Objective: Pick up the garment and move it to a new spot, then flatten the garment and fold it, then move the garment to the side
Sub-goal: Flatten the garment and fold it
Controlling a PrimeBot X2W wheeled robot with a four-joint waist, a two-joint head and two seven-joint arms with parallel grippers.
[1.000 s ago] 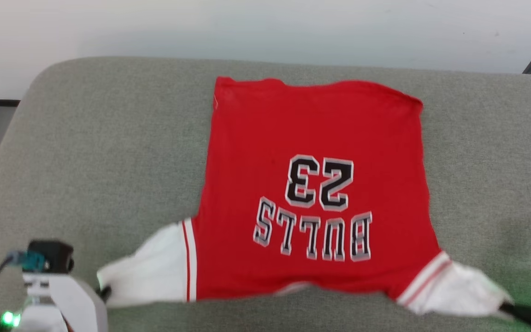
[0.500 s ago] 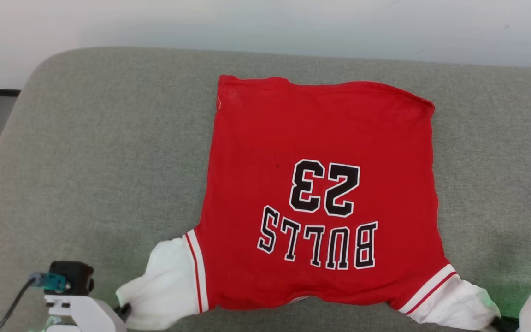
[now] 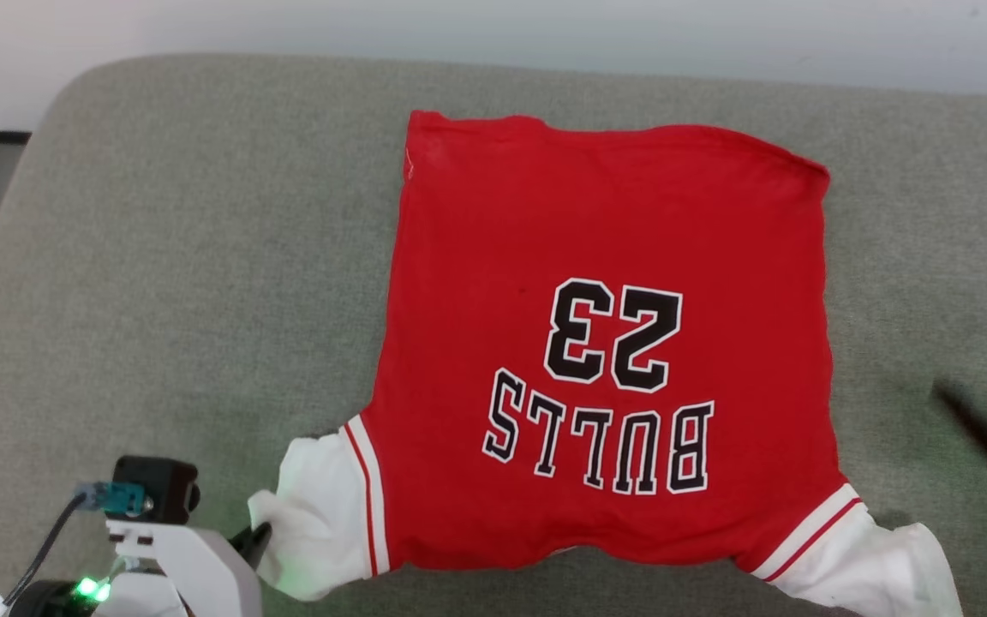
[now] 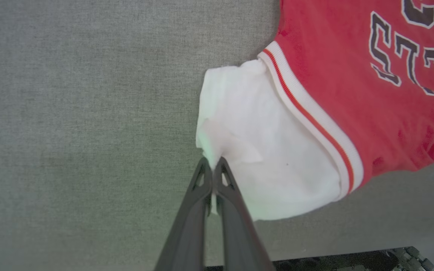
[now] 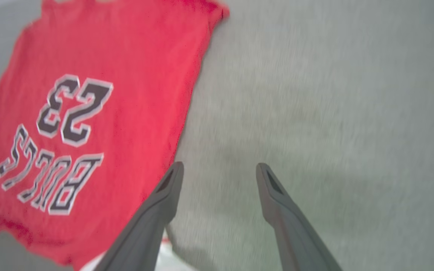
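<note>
The garment lies spread flat on a grey padded surface, chest lettering up and reading upside down in the head view, its hem towards the far edge and its white sleeves nearest the robot. The left gripper is closed tight on the outer edge of the white sleeve on the robot's left, a pinch of cloth between its fingers. The right gripper stands wide open and holds nothing, above the grey surface just beside the garment's side edge.
</note>
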